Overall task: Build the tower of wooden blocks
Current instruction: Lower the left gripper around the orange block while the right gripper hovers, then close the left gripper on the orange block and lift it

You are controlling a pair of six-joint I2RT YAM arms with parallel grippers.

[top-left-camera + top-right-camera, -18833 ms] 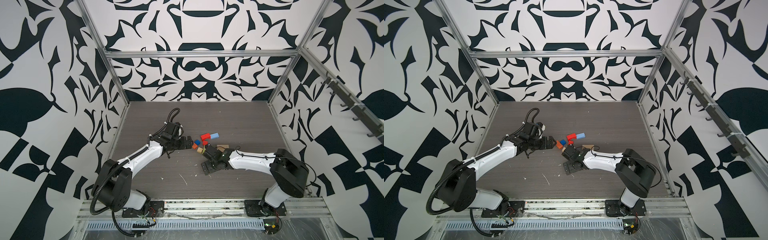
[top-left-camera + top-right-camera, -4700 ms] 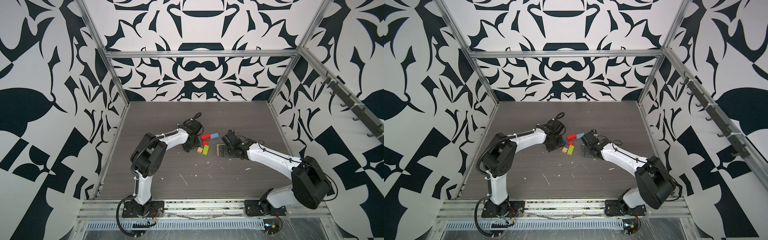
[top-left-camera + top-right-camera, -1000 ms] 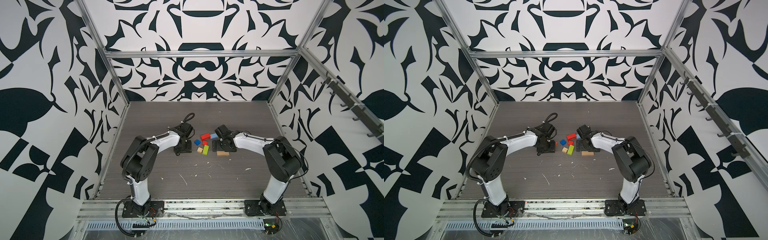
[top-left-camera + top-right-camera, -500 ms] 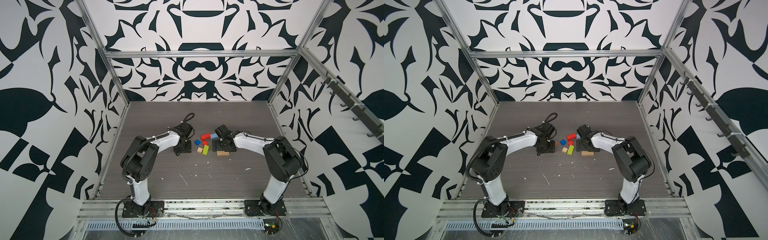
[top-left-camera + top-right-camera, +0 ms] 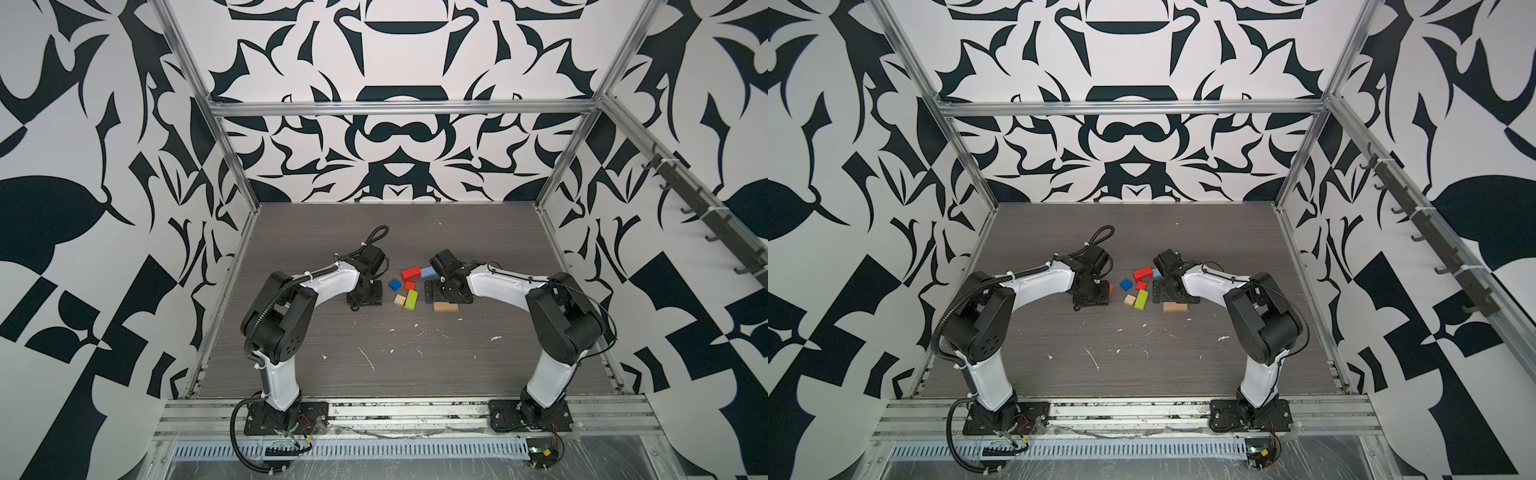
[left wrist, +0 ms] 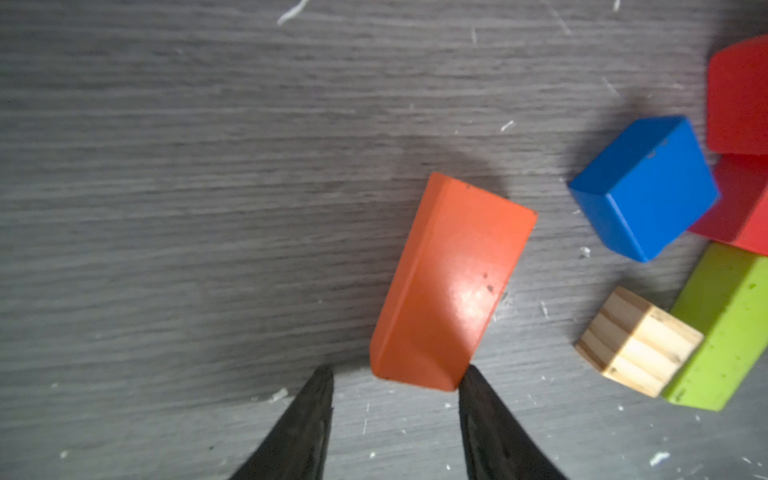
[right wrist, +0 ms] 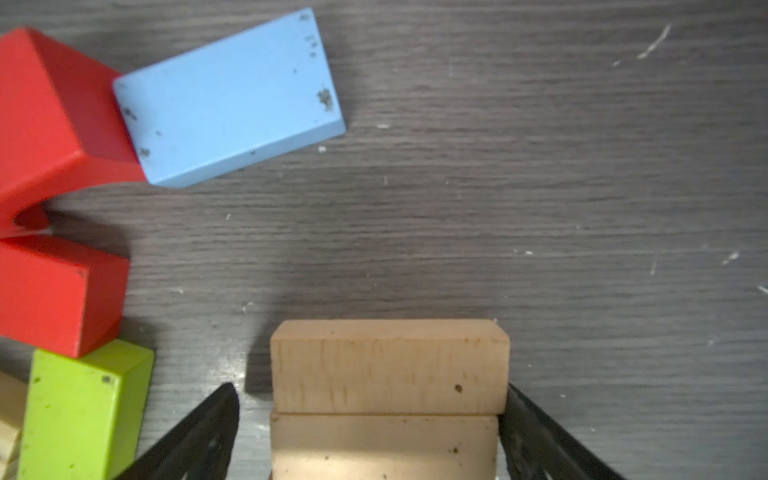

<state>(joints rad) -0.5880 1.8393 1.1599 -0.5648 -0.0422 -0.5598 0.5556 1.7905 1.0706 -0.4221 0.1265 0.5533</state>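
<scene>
Groundwork, seemingly, over loose coloured wooden blocks (image 5: 410, 286) mid-frame in a top view: straddles plain tan wooden bar (image 7: 388, 365) with right gripper (image 7: 370, 390) spread, faces flat orange wooden block (image 6: 451, 282) with left gripper (image 6: 397, 370) parted, needs square closing next.

Both arms reach forward with elbows bent inward and wrists pitched straight down, the left claw (image 5: 365, 296) and right claw (image 5: 447, 290) low and apart. The left claw's jaws stand partly spread with a clear gap; the right claw's stand wide.
</scene>
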